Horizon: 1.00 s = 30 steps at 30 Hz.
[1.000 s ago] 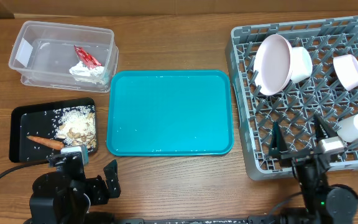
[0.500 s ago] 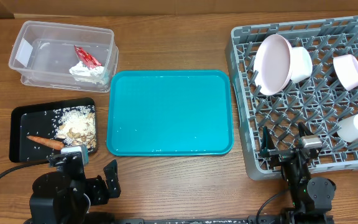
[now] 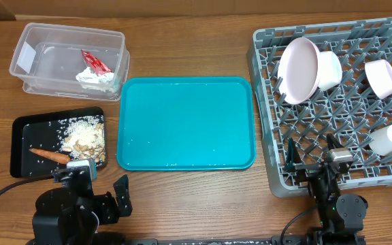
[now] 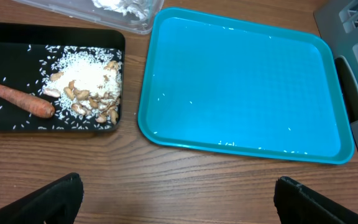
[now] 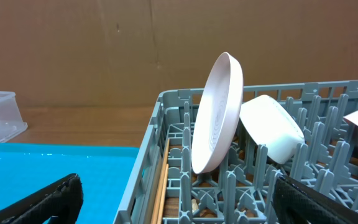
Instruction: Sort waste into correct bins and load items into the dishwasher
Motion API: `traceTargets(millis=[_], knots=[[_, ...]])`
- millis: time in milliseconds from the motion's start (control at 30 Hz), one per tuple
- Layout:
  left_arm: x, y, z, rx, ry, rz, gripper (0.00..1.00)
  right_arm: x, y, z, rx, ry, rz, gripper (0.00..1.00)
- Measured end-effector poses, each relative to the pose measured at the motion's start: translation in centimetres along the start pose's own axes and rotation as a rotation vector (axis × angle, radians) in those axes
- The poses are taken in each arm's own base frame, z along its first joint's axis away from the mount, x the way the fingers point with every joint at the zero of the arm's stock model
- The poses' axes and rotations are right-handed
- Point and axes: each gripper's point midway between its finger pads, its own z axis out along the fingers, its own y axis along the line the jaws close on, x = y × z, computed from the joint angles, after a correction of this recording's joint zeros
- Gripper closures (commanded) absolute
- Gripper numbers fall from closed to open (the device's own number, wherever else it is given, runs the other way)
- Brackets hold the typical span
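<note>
In the left wrist view, the left gripper (image 4: 178, 183) is holding its fingers (image 4: 51, 200) spread wide over the bare wooden table (image 4: 166, 162), gripping nothing. Straight ahead, in line with the gap between them, the teal tray (image 4: 241, 81) is lying flat. Ahead of the left finger, the black tray (image 4: 8, 56) is carrying the carrot (image 4: 17, 99). The food scraps (image 4: 89, 87) are lying just to the carrot's right.

In the right wrist view, the right gripper (image 5: 176, 183) is likewise holding its fingers (image 5: 42, 200) wide apart with nothing between them. The dish rack (image 5: 166, 109) is lying directly ahead of them. The plate (image 5: 219, 112) is standing on edge among the pegs, ahead of the gap. The bowl (image 5: 269, 127) is leaning just beside it, toward the right finger. The chopsticks (image 5: 161, 180) are lying along the rack's wall, nearer the left finger.

In the overhead view, the right fingers are hovering over the rack's near edge. The cup (image 3: 388, 138) is lying on the rack near the right finger, on its outer side. The second bowl (image 3: 381, 77) is sitting farther ahead. Well ahead of the left fingers, beyond the black tray, the clear tub (image 3: 67, 28) is holding the red wrapper (image 3: 95, 62) and the tissue (image 3: 97, 78).
</note>
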Motion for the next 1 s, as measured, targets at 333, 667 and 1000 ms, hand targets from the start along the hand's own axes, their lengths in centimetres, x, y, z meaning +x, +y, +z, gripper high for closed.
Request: traceTargets(millis=[333,667,1000], knots=[[0.0,0.0,0.0,0.0,0.0,0.0,0.0,0.0,0.0,0.0,0.003,0.0,0.0,0.0],[0.0,0.0,0.0,0.0,0.0,0.0,0.0,0.0,0.0,0.0,0.003,0.0,0.0,0.0],[-3.8,-0.3,1.8,0.03,-0.315,0.067,0.0,0.0,0.0,0.0,0.003,0.001,0.0,0.0]])
